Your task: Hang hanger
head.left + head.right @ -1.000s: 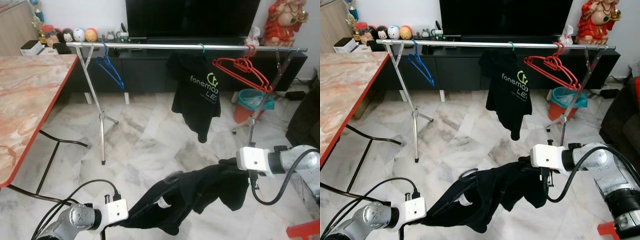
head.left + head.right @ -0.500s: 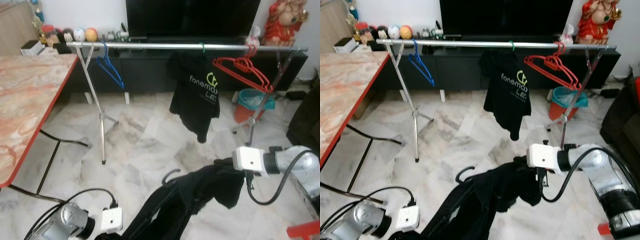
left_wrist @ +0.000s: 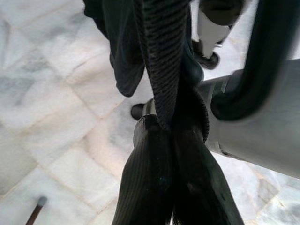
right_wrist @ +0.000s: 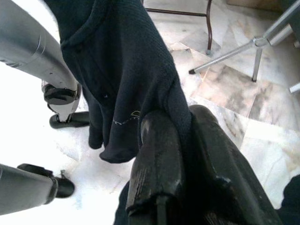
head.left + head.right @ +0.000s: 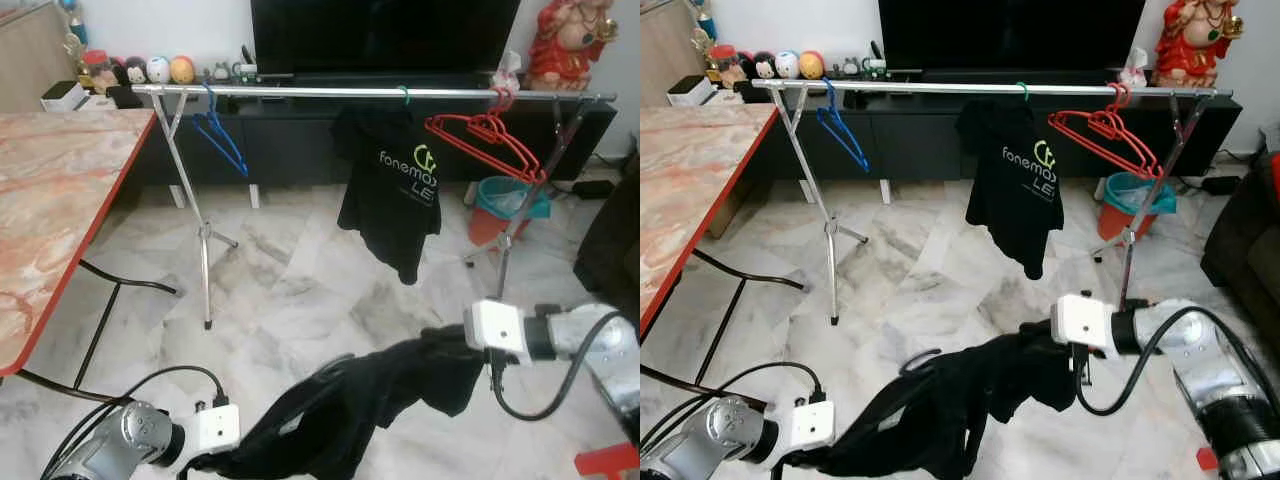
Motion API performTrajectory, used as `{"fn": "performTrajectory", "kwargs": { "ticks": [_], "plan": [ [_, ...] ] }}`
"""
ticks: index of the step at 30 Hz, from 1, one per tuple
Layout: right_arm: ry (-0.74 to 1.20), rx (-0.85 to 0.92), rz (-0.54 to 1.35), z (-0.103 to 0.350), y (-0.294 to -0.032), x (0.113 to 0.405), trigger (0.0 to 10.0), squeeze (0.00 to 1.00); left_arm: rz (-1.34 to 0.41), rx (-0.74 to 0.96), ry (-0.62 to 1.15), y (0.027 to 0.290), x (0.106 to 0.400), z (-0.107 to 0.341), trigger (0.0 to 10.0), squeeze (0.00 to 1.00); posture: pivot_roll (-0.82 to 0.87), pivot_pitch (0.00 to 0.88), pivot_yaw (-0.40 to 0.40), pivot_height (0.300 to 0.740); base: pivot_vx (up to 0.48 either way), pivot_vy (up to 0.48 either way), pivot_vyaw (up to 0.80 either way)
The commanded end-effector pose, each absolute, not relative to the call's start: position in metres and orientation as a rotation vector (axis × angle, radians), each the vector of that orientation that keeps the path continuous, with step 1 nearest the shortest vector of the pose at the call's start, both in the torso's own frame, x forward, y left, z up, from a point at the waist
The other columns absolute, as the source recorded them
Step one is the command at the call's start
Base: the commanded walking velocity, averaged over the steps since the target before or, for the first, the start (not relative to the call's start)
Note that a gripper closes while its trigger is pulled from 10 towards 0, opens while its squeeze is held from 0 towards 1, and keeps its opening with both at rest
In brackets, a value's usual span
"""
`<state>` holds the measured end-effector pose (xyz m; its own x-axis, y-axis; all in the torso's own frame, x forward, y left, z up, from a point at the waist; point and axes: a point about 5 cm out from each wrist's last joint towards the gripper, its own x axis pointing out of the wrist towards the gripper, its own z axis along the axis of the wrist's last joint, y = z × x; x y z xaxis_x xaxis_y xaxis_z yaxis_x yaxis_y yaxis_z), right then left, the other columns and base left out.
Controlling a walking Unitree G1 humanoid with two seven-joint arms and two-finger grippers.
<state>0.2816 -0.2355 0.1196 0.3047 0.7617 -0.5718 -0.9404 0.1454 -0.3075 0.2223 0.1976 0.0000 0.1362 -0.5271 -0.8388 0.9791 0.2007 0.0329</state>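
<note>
A black garment (image 5: 370, 400) sags low over the floor between my two grippers, and a dark hanger hook (image 5: 915, 358) pokes out of its upper edge. My left gripper (image 5: 205, 462) is shut on the garment's lower left end; the left wrist view has the fingers (image 3: 150, 178) pinching a fold of cloth (image 3: 159, 56). My right gripper (image 5: 452, 350) is shut on the upper right end, its fingers (image 4: 157, 159) wrapped in fabric (image 4: 122, 61). Beyond stands the clothes rack, whose silver rail (image 5: 300, 91) carries a blue hanger (image 5: 222, 135), a black printed T-shirt (image 5: 395, 190) and red hangers (image 5: 490, 140).
A marble-topped table (image 5: 50, 200) with a red edge is at my left. Behind the rack are a dark TV cabinet (image 5: 290, 145) and a TV (image 5: 385, 35). A teal bin (image 5: 505, 200) stands by the rack's right legs. Marble floor lies between me and the rack.
The garment hangs lower and flatter than a second ago. My right gripper has moved slightly left; the left dipped, then came back up a little. The hanger hook is less raised.
</note>
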Motion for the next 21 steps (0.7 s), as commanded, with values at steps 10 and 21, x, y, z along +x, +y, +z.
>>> {"fn": "performTrajectory", "kwargs": {
  "ticks": [10,21],
  "plan": [
    [0.231,-0.629,1.233,0.146,-0.241,0.281,0.0,0.0,-1.148,0.683,0.835,0.197,0.226,-0.008,10.0,0.0,0.05,0.0,0.013,0.74,0.0,0.0,0.0],
    [0.393,-0.648,1.324,0.138,-0.254,0.266,0.0,0.0,-1.118,0.705,0.869,0.216,0.226,-0.005,10.0,0.0,0.05,0.0,0.011,0.74,0.0,0.0,0.0]
  ]
}}
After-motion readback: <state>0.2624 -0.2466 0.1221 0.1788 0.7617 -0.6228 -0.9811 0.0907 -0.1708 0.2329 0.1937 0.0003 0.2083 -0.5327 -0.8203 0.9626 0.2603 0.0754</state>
